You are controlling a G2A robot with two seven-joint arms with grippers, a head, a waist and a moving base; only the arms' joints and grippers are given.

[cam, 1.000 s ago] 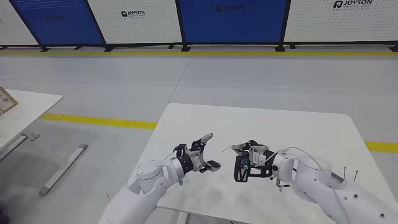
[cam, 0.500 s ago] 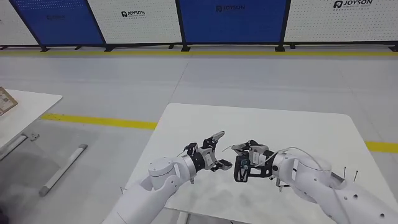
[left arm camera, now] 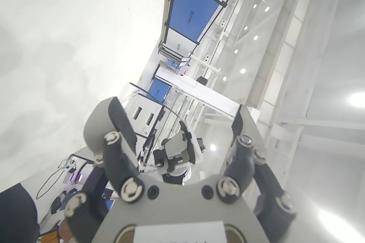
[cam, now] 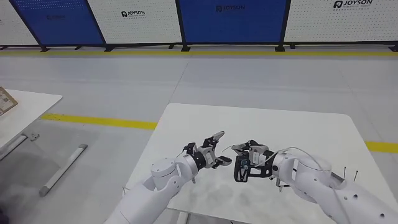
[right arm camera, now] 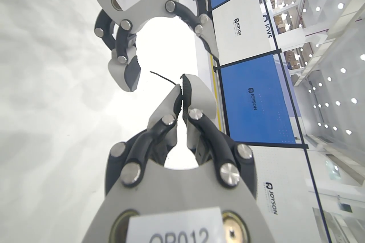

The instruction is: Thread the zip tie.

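Observation:
A thin black zip tie [right arm camera: 163, 78] sticks out from my right gripper [right arm camera: 181, 89], which is shut on it well above the white table [cam: 280, 124]. My left gripper [right arm camera: 171, 61] faces it, open, and the tie's free tip points into the gap between its fingers without touching them. From above, the left gripper [cam: 222, 148] and the right gripper [cam: 237, 150] are almost tip to tip near the table's front middle. In the left wrist view, its own gripper [left arm camera: 179, 121] is open and the right gripper [left arm camera: 176, 158] lies just beyond it.
The table's front edge [cam: 205, 214] is below both arms, with bare top behind and to the right. A second white table [cam: 25, 109] stands off to the far left across the floor.
My left gripper has moved to the right, closing most of the gap to the right gripper, and stays open. The right gripper with the tie has kept still.

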